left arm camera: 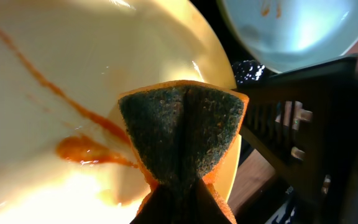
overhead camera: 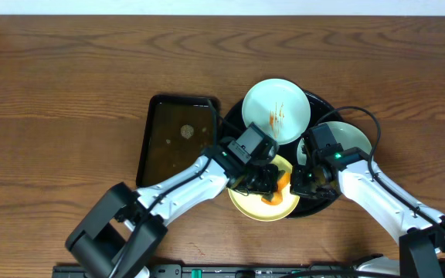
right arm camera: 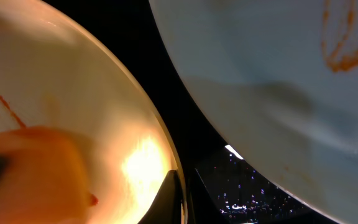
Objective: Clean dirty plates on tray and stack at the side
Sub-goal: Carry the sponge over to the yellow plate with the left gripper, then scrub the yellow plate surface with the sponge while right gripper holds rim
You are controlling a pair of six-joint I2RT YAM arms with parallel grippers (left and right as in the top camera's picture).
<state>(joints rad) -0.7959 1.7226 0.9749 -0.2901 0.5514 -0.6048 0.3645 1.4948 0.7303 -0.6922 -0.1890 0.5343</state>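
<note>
Plates (overhead camera: 276,108) fill the round black tray (overhead camera: 320,106), two mint ones far and right, the yellow plate (overhead camera: 250,205) near. I judge it stiff, light, glossy, sauce-slick, best held by the rim; my right gripper (overhead camera: 306,184) pinches its right rim while my left gripper (overhead camera: 263,184) clamps the soft sponge (left arm camera: 182,124).

Pale yellow plate (left arm camera: 55,62) streaked orange; mint plate (overhead camera: 276,108) orange-smeared; sponge (left arm camera: 182,134) orange, green-faced; tray (overhead camera: 321,104) black

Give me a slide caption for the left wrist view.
Left gripper holds a pinched orange-and-green sponge over the sauce-streaked pale yellow round plate.
</note>
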